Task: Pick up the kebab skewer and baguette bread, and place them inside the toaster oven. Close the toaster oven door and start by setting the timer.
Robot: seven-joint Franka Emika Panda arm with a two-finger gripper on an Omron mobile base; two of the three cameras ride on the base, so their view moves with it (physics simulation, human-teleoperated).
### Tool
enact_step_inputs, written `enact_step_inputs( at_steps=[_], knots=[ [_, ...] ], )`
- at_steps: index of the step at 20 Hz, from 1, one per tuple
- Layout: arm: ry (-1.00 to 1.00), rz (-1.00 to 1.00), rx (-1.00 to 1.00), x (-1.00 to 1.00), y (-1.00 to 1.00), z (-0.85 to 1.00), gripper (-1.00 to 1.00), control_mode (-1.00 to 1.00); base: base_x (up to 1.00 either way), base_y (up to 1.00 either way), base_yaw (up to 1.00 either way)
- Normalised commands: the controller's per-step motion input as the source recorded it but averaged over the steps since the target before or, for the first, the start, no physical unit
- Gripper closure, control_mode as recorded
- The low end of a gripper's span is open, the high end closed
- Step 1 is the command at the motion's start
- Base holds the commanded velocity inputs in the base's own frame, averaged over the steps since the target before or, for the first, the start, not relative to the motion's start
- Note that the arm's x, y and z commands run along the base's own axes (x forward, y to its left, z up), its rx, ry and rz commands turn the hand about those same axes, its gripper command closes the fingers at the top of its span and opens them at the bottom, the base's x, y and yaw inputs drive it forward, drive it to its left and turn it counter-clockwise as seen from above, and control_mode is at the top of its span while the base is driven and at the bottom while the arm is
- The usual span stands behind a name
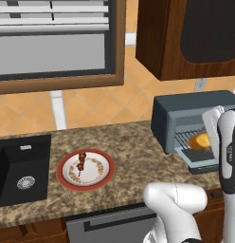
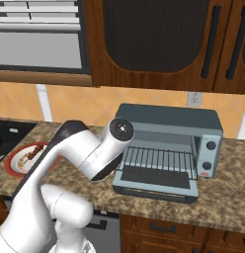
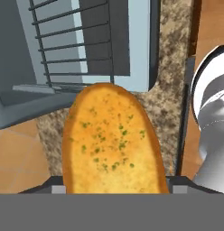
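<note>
One baguette bread (image 3: 111,140) sits between my fingers, its golden, herb-flecked crust running from the bottom of the hand view up toward the oven mouth. My gripper (image 3: 113,189) is closed on it, the jaws standing fairly wide because the loaf is broad; the fingertips themselves show as small grey pads at the bottom of the hand view, one on each side of the bread. From the left base view the same loaf (image 1: 201,141) shows as an orange lump at the front of the oven opening, just behind my forearm.

One toaster oven (image 2: 169,143) stands on the counter, blue-grey and boxy, with one wire rack (image 2: 159,159) across its inside. One toaster oven door (image 2: 155,182) hangs open, folded down flat in front of the opening with its dark window facing up. Two round knobs (image 2: 210,155) sit one above the other on the right side of the oven's front.

One kebab skewer (image 1: 81,161) lies well off to the left, on one white plate with a red rim (image 1: 104,179), strung with dark red chunks. One black sink (image 1: 22,168) is just left of the plate. The speckled stone counter (image 1: 133,152) carries all of these, and dark brown wall cabinets (image 2: 159,39) hang above the oven.
</note>
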Motion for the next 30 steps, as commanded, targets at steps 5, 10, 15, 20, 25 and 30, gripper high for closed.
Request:
enact_step_inputs(
  at_steps=[5,10,15,20,25,30],
  knots=[
    [0.00,-0.07,0.00,0.19,-0.45,0.00,1.00,-1.00,0.00,0.00,0.00],
    [-0.04,0.00,-0.06,0.13,-0.28,-0.01,1.00,-1.00,0.00,0.00,0.00],
    [-0.01,-0.03,-0.08,0.36,-0.17,-0.12,1.00,-1.00,0.00,0.00,0.00],
    [0.00,-0.07,-0.09,0.39,-0.19,-0.33,1.00,-1.00,0.00,0.00,0.00],
    [0.00,-0.02,-0.03,0.44,-0.14,-0.30,1.00,-1.00,0.00,0.00,0.00],
    [0.00,0.00,0.00,0.32,-0.37,0.00,1.00,-1.00,0.00,0.00,0.00]
  ],
)
